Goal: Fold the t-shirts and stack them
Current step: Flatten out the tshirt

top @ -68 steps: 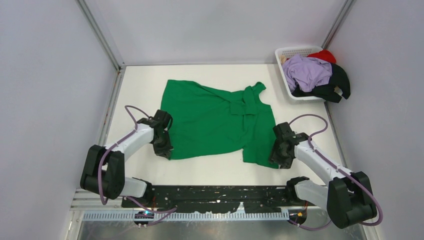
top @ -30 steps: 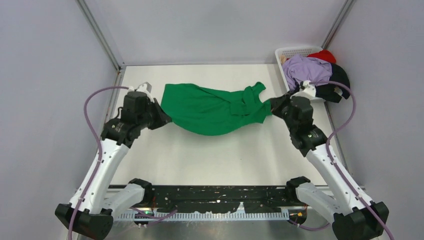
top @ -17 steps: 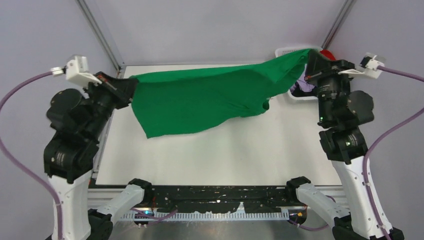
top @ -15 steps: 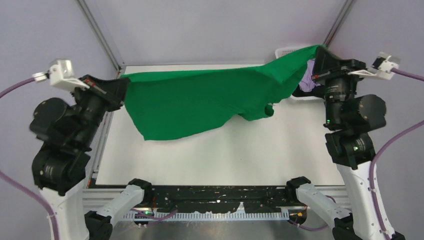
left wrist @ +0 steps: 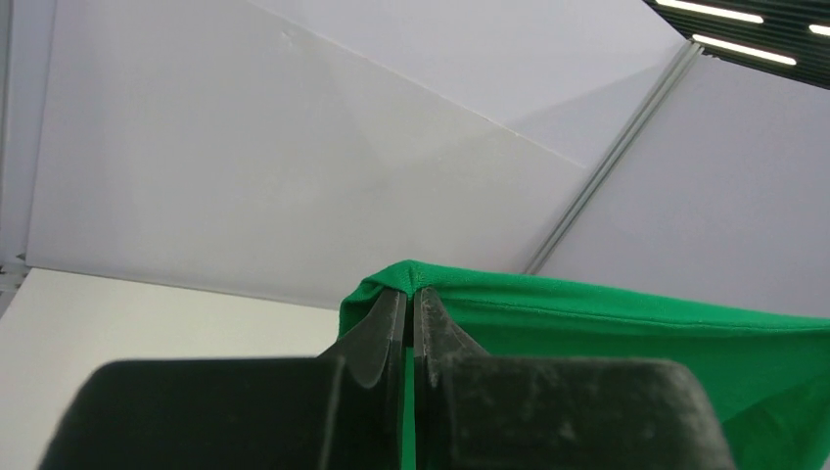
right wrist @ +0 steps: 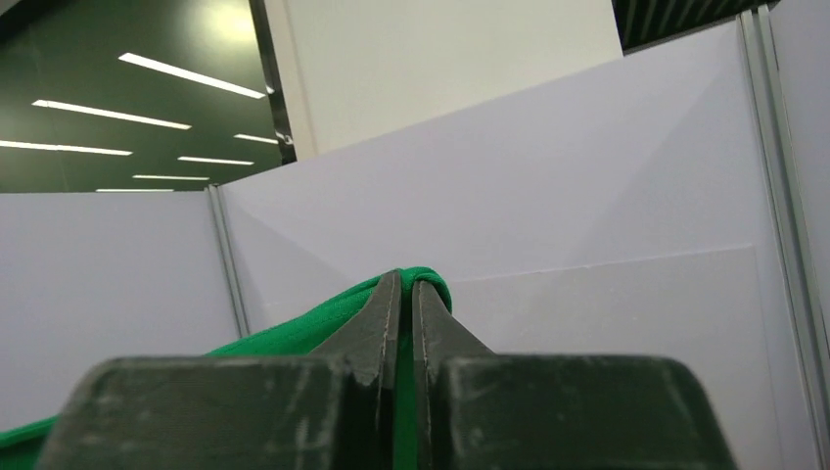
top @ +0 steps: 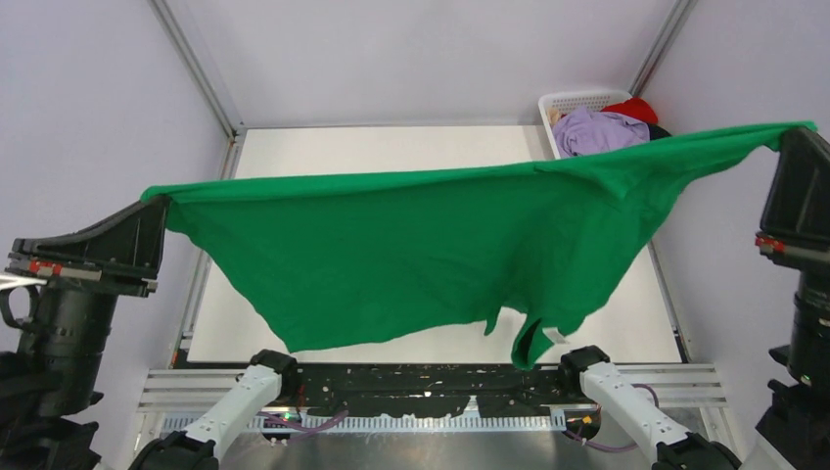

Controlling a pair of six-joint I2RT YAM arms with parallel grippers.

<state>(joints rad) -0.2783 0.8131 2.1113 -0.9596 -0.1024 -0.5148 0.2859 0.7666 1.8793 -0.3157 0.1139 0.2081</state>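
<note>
The bright green t-shirt [top: 421,245] hangs stretched wide in the air between my two grippers, high above the table. My left gripper [top: 157,201] is shut on its left corner; the left wrist view shows the cloth [left wrist: 587,333] pinched between the closed fingers [left wrist: 411,292]. My right gripper [top: 798,132] is shut on the right corner; the right wrist view shows green cloth [right wrist: 294,328] folded over the fingertips [right wrist: 406,279]. The shirt's lower edge and a sleeve [top: 533,338] dangle toward the table's near edge. Lilac [top: 592,130], red [top: 636,108] and black shirts lie in the basket.
The white lattice basket [top: 563,101] stands at the far right corner of the white table [top: 391,147]. Grey walls enclose the table on three sides. Both arm bases [top: 587,367] sit on the black rail at the near edge.
Both grippers have lifted the green shirt off the table, risen high and moved apart and toward the camera. The shirt went from lying spread out on the table to hanging wide and taut along its top edge.
</note>
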